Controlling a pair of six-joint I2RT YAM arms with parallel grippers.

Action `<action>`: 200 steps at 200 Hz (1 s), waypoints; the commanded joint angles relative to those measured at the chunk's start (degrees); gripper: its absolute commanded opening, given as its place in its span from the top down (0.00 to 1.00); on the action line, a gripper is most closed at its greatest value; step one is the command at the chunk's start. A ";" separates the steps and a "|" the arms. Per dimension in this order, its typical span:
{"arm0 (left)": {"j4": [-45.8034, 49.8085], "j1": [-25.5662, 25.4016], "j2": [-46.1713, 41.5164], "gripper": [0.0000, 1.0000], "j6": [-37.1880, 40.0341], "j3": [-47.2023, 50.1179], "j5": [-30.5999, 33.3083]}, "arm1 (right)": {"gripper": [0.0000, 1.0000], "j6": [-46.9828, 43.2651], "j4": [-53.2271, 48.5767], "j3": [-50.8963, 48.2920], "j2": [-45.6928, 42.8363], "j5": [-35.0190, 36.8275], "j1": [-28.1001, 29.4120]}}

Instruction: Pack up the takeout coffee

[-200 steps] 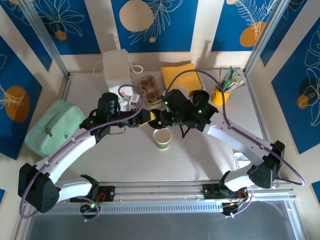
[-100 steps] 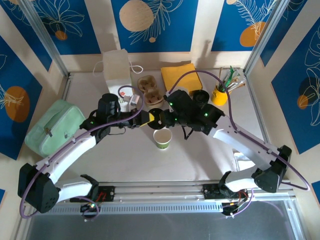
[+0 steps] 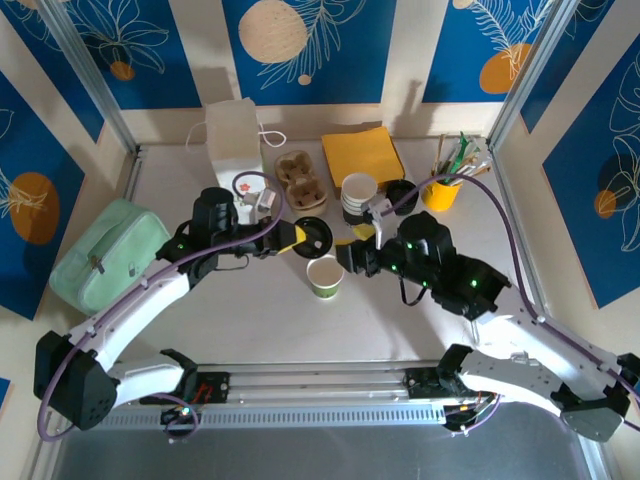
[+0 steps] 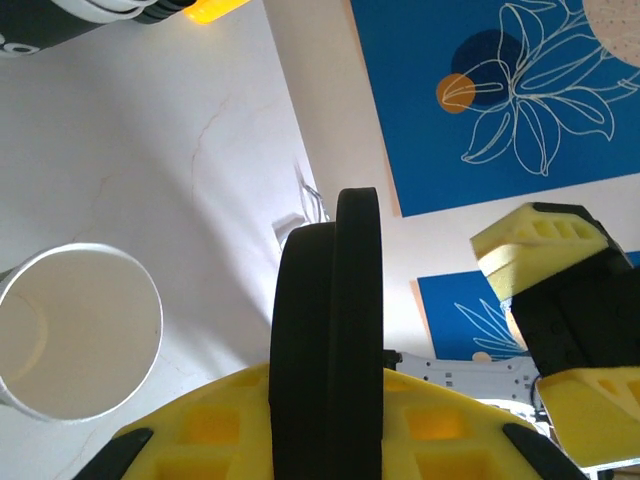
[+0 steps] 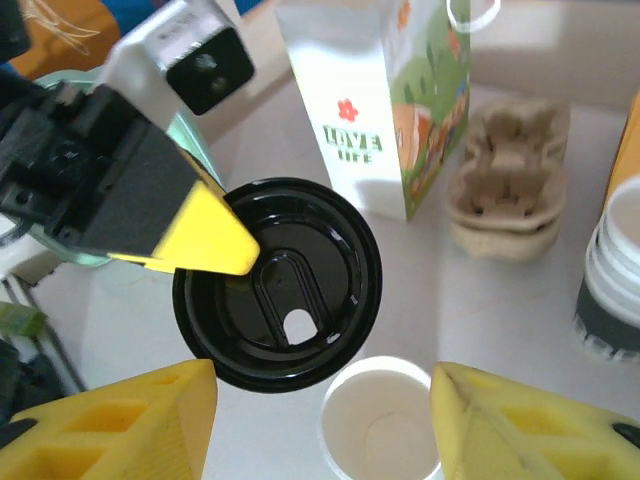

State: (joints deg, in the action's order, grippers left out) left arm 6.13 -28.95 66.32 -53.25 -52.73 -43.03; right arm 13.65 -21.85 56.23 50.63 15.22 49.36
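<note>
Your left gripper (image 3: 292, 238) is clamped on 1 edge of the black lid (image 5: 277, 283), held flat just beside the open cup (image 3: 325, 276); the cup stands on the table (image 3: 400, 320) between the 2 arms; your right gripper (image 3: 354, 252) hangs with jaws apart close to the cup; the edge pinch could let the lid pivot; a tilted press could seat 1 side only or tip the light cup; the grippers could clash.

The coffee cup (image 3: 325, 277) has a white rim and green side; its lid (image 3: 312, 235) is glossy black. Yellow pads (image 3: 291, 237) tip the left hand (image 3: 300, 236). The bag (image 5: 360, 110) is white with a red flower and green lettering. The carrier (image 3: 299, 178) is brown, the pouch (image 3: 105, 255) mint green, the wall panels (image 3: 350, 80) blue with white leaf outlines
</note>
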 commanded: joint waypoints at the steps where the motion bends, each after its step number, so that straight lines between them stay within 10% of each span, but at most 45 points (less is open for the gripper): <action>1: 2.76 1.25 -1.02 0.83 -3.01 -1.28 0.36 | 0.40 -14.98 9.56 -5.04 -2.56 -2.38 -0.32; 98: -1.63 2.42 -2.23 0.90 -18.54 0.45 -2.12 | 0.50 -54.18 23.81 -17.72 -4.80 -4.30 1.41; 200: -1.19 2.32 -2.51 0.91 -21.05 -0.18 -3.07 | 0.53 -60.83 28.66 -16.59 -0.54 -0.86 2.13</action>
State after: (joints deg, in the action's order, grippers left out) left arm 6.37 -27.09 65.01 -73.28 -52.31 -44.38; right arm -44.66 4.67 38.59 49.19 13.13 50.70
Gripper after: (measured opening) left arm 0.207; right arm 0.469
